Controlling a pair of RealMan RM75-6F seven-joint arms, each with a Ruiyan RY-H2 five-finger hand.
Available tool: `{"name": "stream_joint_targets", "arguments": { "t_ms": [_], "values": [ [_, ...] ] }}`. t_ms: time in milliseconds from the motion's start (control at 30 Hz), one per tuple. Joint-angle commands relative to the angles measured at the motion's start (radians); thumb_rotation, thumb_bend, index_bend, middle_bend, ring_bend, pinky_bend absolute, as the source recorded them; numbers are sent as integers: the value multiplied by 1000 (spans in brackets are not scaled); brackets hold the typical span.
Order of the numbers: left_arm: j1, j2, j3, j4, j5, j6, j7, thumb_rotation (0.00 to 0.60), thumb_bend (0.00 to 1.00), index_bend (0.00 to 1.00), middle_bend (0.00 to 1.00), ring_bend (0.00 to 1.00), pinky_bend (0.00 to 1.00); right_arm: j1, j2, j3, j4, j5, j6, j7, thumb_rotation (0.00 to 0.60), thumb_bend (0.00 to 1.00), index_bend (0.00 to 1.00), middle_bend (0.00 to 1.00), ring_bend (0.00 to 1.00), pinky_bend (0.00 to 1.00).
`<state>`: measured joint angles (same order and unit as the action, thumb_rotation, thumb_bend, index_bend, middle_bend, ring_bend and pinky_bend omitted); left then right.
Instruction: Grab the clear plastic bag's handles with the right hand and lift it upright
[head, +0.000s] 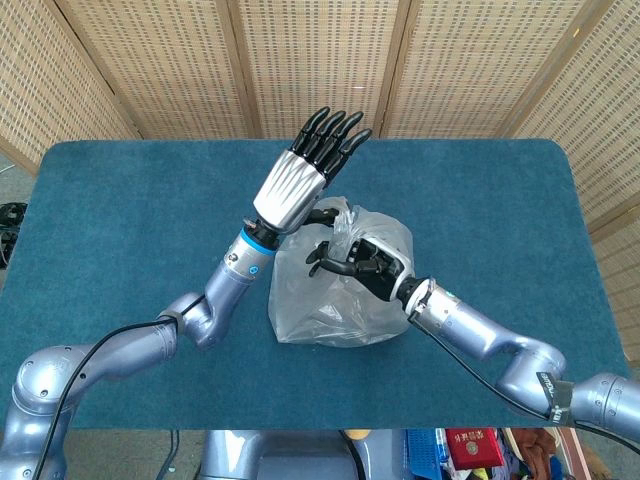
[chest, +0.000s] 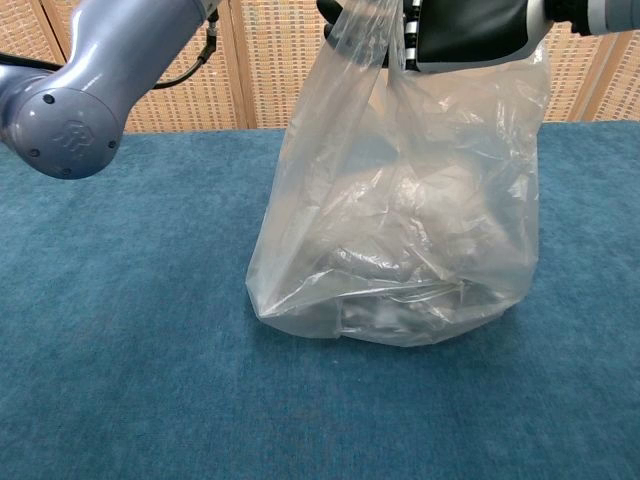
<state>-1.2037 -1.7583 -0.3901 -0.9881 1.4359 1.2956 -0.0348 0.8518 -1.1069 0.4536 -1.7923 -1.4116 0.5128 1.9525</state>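
The clear plastic bag stands upright on the blue table, its bottom resting on the cloth. My right hand grips the bag's handles at the top, stretching the film upward. Crumpled clear contents lie in the bag's bottom. My left hand is raised above and behind the bag, fingers straight and spread, holding nothing. In the chest view only the left arm's elbow shows at the upper left.
Blue cloth covers the table all around the bag. Woven screen panels stand behind the table's far edge. A red item lies on the floor below the near right edge.
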Motion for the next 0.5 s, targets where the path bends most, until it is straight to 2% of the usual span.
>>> {"name": "stream_joint_targets", "arguments": {
  "t_ms": [33,500],
  "values": [
    [10,16,5,-15,-3,-6,4,600,132,0,0,0,12,1,2,-2,0,9,2,-9,600,252,255,666,416,421],
    [42,88,31,-26,17,-16,-19,600,94,0,0,0,0,4,7,-4,-1,48,-8,-55,600,256,395,665,416,421]
  ]
}}
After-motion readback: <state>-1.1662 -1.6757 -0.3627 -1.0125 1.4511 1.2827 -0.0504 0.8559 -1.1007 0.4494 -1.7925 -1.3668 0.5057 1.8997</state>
